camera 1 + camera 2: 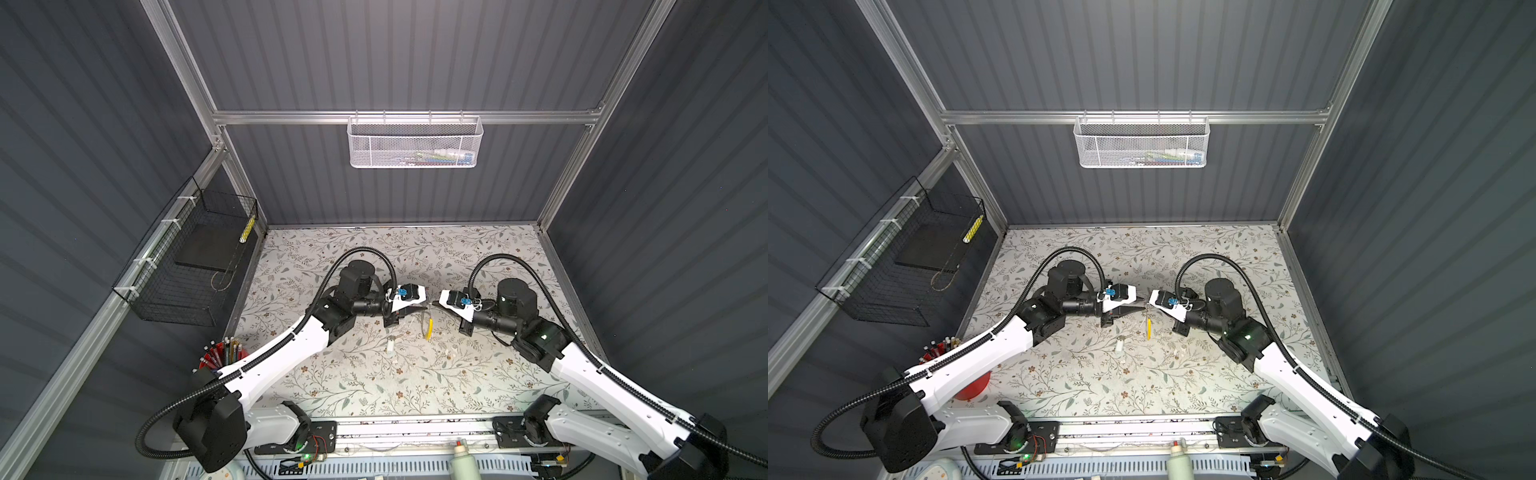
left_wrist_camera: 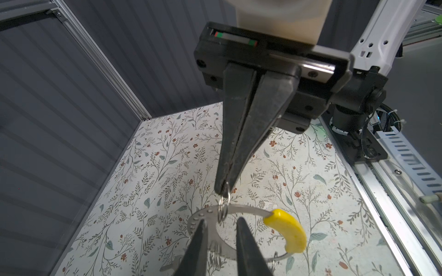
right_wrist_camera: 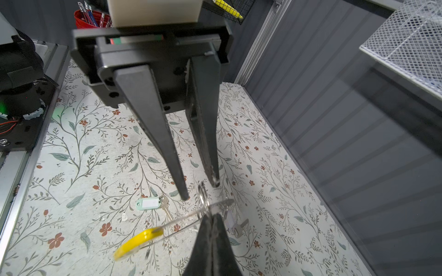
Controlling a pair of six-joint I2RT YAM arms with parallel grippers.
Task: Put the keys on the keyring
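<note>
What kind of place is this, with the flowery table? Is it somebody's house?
Probably a robot test booth, not a house. The left arm and right arm sit on a rail, ribbed grey walls in an aluminium frame close it in, and a white mesh basket hangs there.

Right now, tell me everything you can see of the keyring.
The keyring is a thin, flat, metal-looking silvery loop with a row of small dots and one yellow segment. It hangs above the table from a small split ring pinched in the shut right pincer. The open left pincer has its tips at that small ring.
</note>
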